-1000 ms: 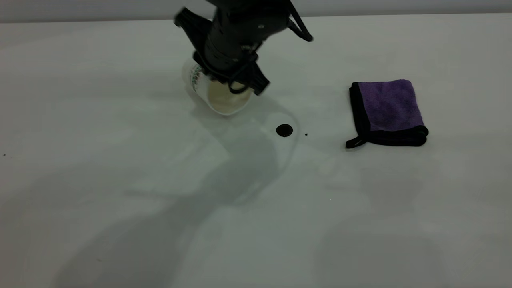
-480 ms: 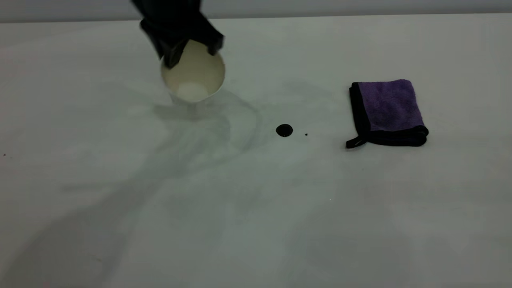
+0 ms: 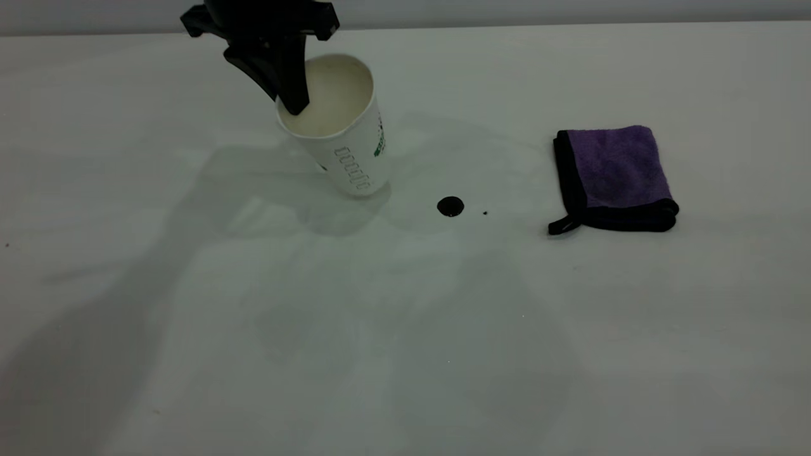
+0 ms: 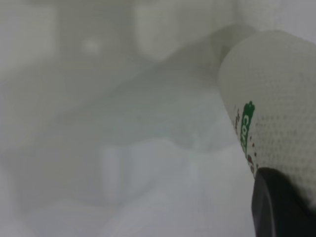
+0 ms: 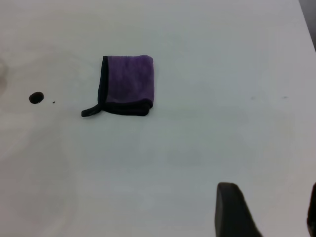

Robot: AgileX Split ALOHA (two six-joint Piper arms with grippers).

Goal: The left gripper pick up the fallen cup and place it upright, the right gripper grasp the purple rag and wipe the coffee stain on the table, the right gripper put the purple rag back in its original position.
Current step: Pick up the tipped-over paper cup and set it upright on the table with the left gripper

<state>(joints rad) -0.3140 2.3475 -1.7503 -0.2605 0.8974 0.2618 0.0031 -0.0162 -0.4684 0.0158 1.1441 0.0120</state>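
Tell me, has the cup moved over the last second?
Yes. The cup, held by the left hand, has swung from mouth-forward to nearly upright; its base now sits left of the coffee stain.

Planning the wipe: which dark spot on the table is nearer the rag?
The tiny dark speck; the coffee stain, bigger and glossy, lies farther from the purple rag.

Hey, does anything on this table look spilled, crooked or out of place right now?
Yes. The cup leans tilted, not yet upright, gripped at its rim by the left gripper. A coffee stain sits unwiped between it and the purple rag.
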